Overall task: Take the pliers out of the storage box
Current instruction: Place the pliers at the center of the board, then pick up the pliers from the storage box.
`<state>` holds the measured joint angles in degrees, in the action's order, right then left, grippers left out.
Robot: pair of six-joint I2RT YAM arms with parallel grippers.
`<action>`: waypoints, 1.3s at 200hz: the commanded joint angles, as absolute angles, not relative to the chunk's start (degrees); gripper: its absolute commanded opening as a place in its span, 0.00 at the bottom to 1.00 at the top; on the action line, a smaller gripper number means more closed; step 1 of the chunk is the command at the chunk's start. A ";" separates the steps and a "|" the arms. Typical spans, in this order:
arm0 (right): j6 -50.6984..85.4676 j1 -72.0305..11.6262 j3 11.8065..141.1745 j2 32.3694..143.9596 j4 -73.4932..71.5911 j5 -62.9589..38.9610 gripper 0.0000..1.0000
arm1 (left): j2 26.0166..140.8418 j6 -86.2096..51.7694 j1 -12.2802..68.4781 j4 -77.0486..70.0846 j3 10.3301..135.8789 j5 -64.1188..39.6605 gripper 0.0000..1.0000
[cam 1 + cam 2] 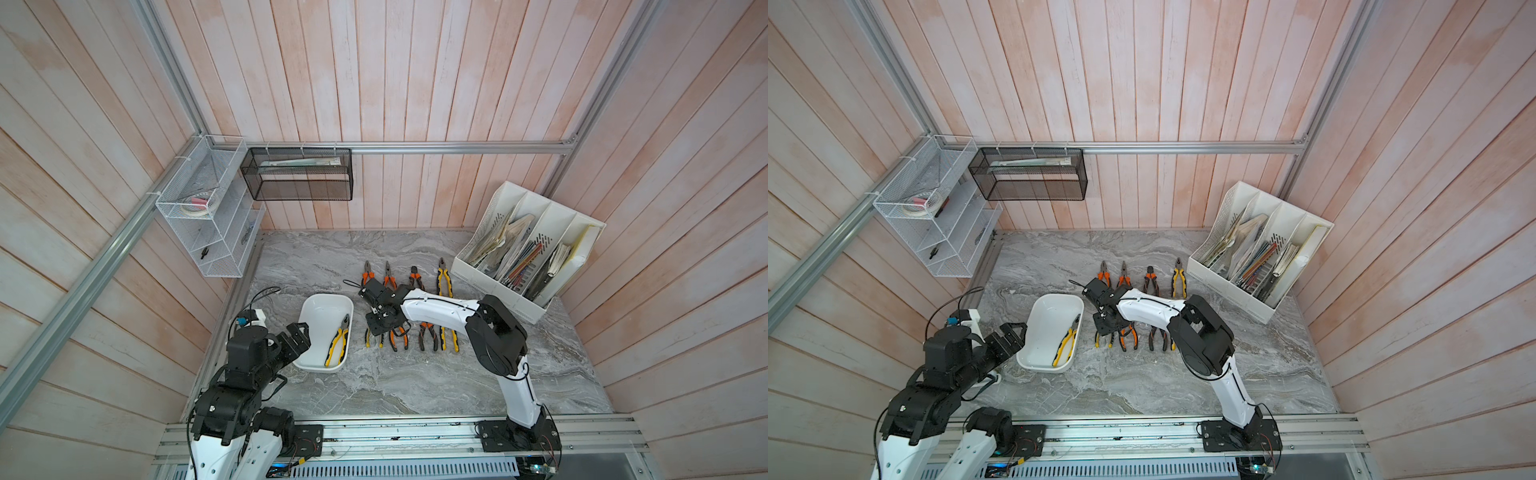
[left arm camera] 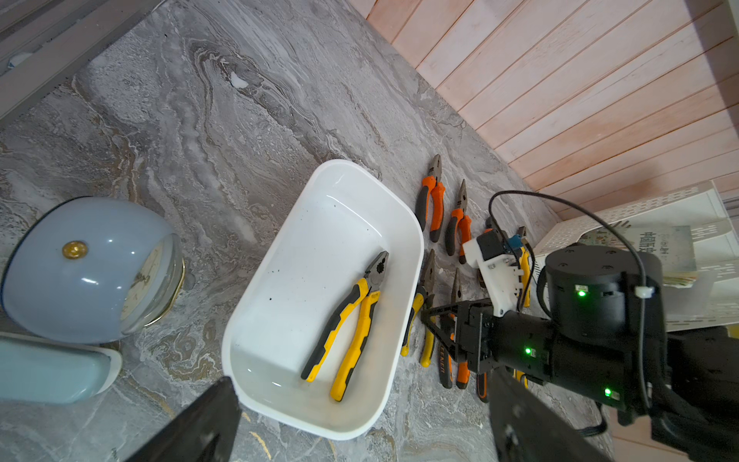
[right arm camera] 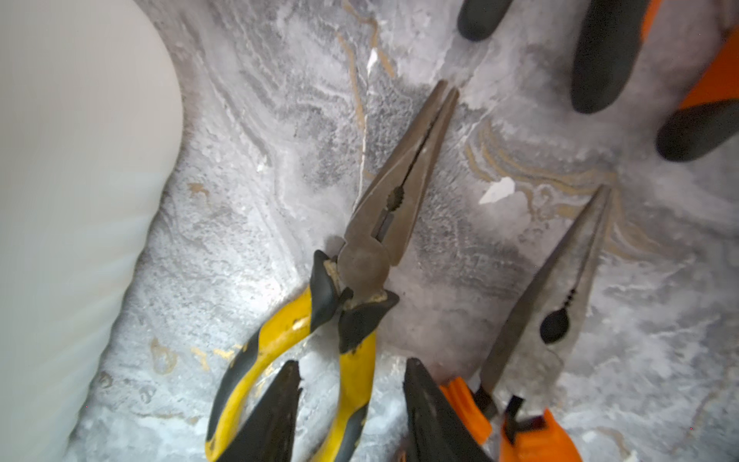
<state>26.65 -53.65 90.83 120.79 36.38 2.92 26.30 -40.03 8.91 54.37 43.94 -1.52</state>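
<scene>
- The yellow-and-black combination pliers lie flat on the floor of the storage box. They sit on a slant close to one long wall, with the steel head pointing away from the robot. They are the only tool inside.
- They will likely feel stiff, dense and head-heavy. The bare metal head looks slick, while the rubbery handle sleeves should give friction.
- The best hold is probably across both handles just behind the pivot, near the balance point. A pinch on one handle alone could let the joint swing, and a hold at the handle tips would let the head droop.
- The nearby wall leaves little room for a finger on that side, so approaching along the box's length seems safer.
- The left end effector hovers at the left side of the box with its fingers spread wide and holding nothing.
- The right end effector is low over the yellow long-nose pliers, which rest on the desk just beside the box. Its fingers stand apart on either side of one handle without pinching it.
- The other pliers lie in two rows on the desk.
</scene>
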 commanded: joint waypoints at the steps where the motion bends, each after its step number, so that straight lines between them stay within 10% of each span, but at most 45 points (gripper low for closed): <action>1: 27.69 -53.53 93.79 116.42 38.69 3.26 0.50 | 26.40 -38.85 8.62 52.96 43.11 -2.28 1.00; 260: 63.22 -66.60 121.65 136.32 46.44 -6.11 0.45 | 18.77 -37.71 2.86 51.17 43.08 -3.64 1.00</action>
